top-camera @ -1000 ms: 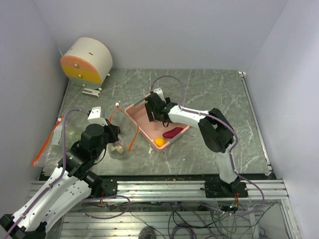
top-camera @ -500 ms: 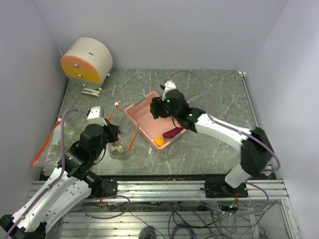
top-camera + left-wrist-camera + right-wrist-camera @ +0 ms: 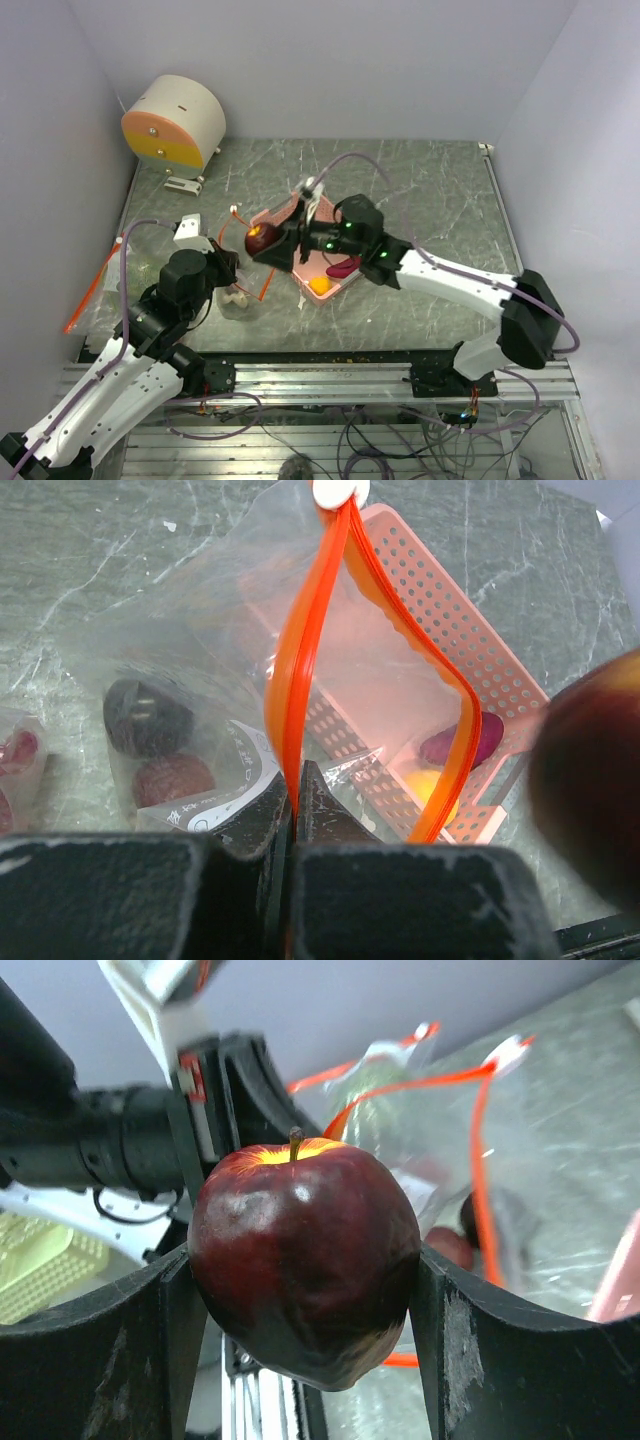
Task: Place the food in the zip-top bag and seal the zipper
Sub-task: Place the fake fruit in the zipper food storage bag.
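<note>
**Apple Poised at the Open Bag Mouth**

At the left, the zipper (image 3: 293, 680) of the bag (image 3: 180, 650) is pinched in the closed jaws of the left gripper (image 3: 293, 798). The mouth is thereby held up in an open loop above the bench (image 3: 90, 540). Two round pieces, one black and one dark red, are seen inside the bag. Beside them a white label (image 3: 225, 780) is seen, but its print is too small to be read. No other writing or brand can be made out.

To the right, a dark red apple (image 3: 300, 1240) is clamped between the jaws of the right gripper (image 3: 305, 1290), close to the bag's mouth and seemingly over it. The apple is best centred over the loop and lowered past both orange strips before release, since a drop onto a strip would likely fold the mouth shut. A firm left grip is called for meanwhile.

Farther right, an orange fruit (image 3: 319, 285) and a magenta piece (image 3: 346, 267) are left in the basket (image 3: 425, 590).
</note>
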Available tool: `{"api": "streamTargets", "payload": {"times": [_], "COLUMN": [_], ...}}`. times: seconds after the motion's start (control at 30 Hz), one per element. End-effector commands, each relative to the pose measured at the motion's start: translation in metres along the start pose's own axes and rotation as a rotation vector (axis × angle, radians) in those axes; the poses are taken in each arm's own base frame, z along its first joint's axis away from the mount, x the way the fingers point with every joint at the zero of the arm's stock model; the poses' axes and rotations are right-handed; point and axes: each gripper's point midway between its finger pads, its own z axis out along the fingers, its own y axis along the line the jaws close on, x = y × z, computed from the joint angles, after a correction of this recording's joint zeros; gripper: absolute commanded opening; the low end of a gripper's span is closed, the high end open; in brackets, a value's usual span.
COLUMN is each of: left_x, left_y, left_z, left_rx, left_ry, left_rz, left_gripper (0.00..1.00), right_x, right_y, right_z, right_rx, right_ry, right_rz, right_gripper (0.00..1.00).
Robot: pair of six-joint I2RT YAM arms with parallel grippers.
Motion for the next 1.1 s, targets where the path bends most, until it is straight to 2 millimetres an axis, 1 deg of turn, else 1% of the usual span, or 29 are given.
{"api": "streamTargets", "payload": {"times": [0.0,0.1,0.17,0.23,0.33,0.4,0.47,0.5,0.57,0.6,0.63,0.67,0.73,0.8,0.87,0.93,1.03,1.07], "left_x": [-0.016,-0.019,-0.020,-0.022,-0.024,-0.026,-0.026,-0.026,-0.026,-0.025,-0.024,-0.023,-0.022,-0.021,-0.021,-0.020,-0.020,-0.020], "left_y": [-0.006,-0.009,-0.010,-0.010,-0.009,-0.009,-0.008,-0.008,-0.008,-0.008,-0.008,-0.008,-0.009,-0.009,-0.008,-0.006,-0.006,-0.006], "left_z": [-0.004,-0.006,-0.007,-0.009,-0.013,-0.015,-0.016,-0.016,-0.015,-0.014,-0.014,-0.013,-0.012,-0.010,-0.010,-0.009,-0.009,-0.010], "left_rx": [0.014,0.024,0.029,0.031,0.030,0.031,0.030,0.028,0.026,0.027,0.027,0.029,0.030,0.028,0.023,0.019,0.020,0.021], "left_ry": [-0.041,-0.044,-0.045,-0.047,-0.051,-0.058,-0.058,-0.058,-0.056,-0.054,-0.053,-0.052,-0.051,-0.049,-0.047,-0.047,-0.052,-0.053], "left_rz": [-0.016,-0.021,-0.022,-0.023,-0.023,-0.024,-0.021,-0.020,-0.018,-0.019,-0.019,-0.021,-0.022,-0.022,-0.020,-0.020,-0.021,-0.021], "left_gripper": [0.07,0.07,0.07,0.07,0.07,0.07,0.07,0.07,0.07,0.07,0.07,0.07,0.07,0.07,0.07,0.07,0.07,0.07], "right_x": [0.021,0.031,0.039,0.047,0.059,0.066,0.071,0.071,0.071,0.068,0.065,0.061,0.055,0.044,0.030,0.015,0.007,0.007], "right_y": [0.023,0.011,-0.002,-0.021,-0.059,-0.074,-0.083,-0.086,-0.085,-0.081,-0.076,-0.072,-0.065,-0.058,-0.050,-0.045,-0.051,-0.059], "right_z": [0.024,0.035,0.042,0.045,0.041,0.039,0.040,0.040,0.040,0.040,0.041,0.041,0.040,0.034,0.023,0.008,-0.020,-0.031], "right_rx": [-0.105,-0.065,-0.010,0.082,0.292,0.375,0.427,0.450,0.454,0.437,0.418,0.405,0.391,0.390,0.387,0.408,0.503,0.566], "right_ry": [0.046,0.057,0.073,0.093,0.111,0.135,0.165,0.174,0.183,0.179,0.172,0.170,0.169,0.152,0.107,0.061,0.038,0.036], "right_rz": [0.039,0.080,0.097,0.104,0.120,0.107,0.085,0.077,0.069,0.064,0.056,0.047,0.022,0.003,-0.008,-0.017,-0.029,-0.032], "right_gripper": [0.58,0.58,0.58,0.58,0.61,0.66,0.72,0.79,0.87,0.91,0.97,1.00,1.00,1.00,1.00,1.00,1.00,1.00]}}
